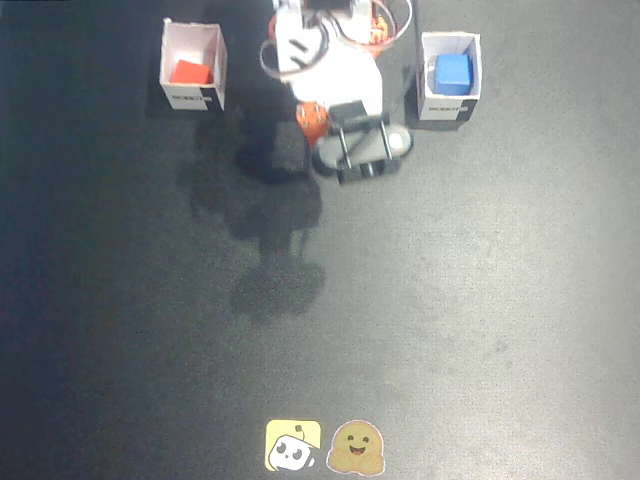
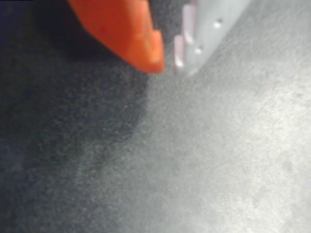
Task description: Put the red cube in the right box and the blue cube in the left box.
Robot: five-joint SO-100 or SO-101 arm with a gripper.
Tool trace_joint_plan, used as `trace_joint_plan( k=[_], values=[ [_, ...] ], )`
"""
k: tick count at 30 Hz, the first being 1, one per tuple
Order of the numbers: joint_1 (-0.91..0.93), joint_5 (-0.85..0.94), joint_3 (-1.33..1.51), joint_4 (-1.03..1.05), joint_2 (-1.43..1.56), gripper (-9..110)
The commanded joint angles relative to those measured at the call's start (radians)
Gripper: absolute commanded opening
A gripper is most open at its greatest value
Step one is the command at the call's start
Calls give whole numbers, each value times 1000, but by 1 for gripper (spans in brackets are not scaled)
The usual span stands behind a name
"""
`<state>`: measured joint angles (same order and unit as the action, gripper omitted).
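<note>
Red cube (image 1: 189, 72) sits in one box (image 1: 214, 64), blue cube (image 1: 452, 72) in the other (image 1: 474, 66); sorting looks done; gripper (image 2: 167, 65) nearly closed, empty, over bare bench (image 1: 450, 300).

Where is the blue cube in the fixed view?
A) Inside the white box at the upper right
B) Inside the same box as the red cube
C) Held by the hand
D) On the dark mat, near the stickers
A: the blue cube sits inside the white box at the upper right of the fixed view, apart from the red cube.
</note>
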<state>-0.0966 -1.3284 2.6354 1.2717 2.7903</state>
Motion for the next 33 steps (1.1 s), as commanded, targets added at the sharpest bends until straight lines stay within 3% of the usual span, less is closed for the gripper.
trace_joint_plan(
  k=[1, 8, 33],
  values=[
    [15, -20, 95, 2, 236, 0],
    [14, -38, 236, -72, 302, 0],
    [37, -84, 238, -15, 302, 0]
  ],
)
